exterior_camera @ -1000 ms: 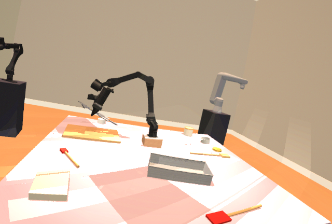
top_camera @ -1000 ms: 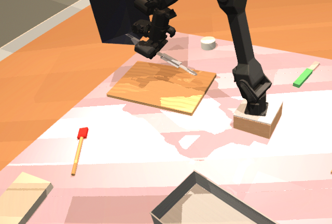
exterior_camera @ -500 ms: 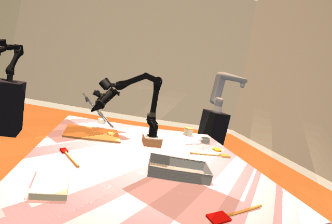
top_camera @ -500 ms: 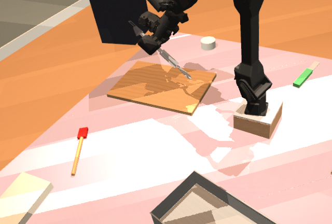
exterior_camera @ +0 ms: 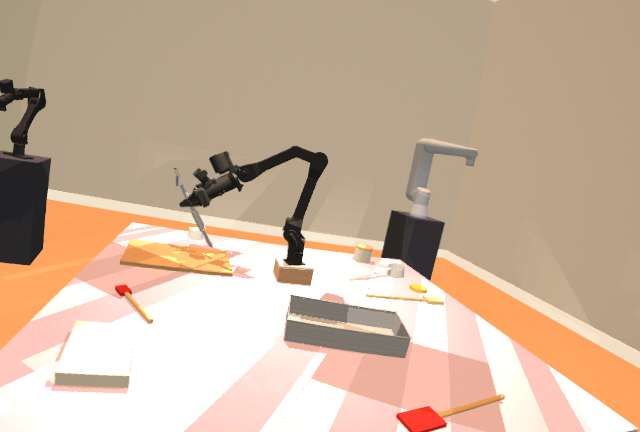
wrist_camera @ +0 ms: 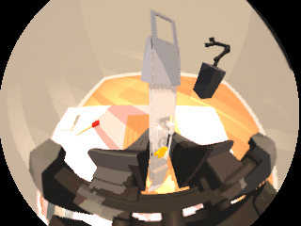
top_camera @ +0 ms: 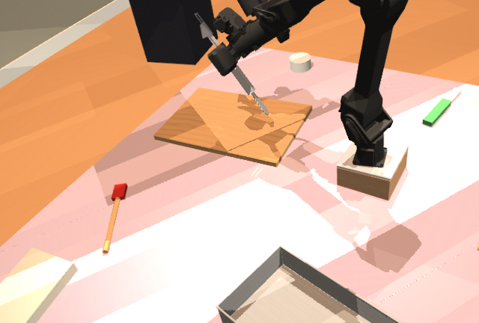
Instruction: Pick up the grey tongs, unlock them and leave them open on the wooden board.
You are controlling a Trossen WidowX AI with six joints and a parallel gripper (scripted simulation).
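Your claw sits in the upper middle of the top view, closed nearly all the way on the grey tongs, gripping them partway along their length. The tongs are tilted steeply, tips pointing down toward the wooden board and the hinge end sticking up toward the upper left, in front of a dark pedestal. In the exterior view the tongs run as a thin grey line from the claw down to just above the far edge of the board; you cannot tell from either view whether the tips touch the wood. In the wrist view the tongs stand straight up the middle of the frame between the two dark fingers, and their arms look pressed together.

The roasting tin lies at the bottom edge of the top view, well apart from the board. On the pink-and-white surface you also see a red spatula at lower left, a small cream puck above the board, and a green block at the right edge.
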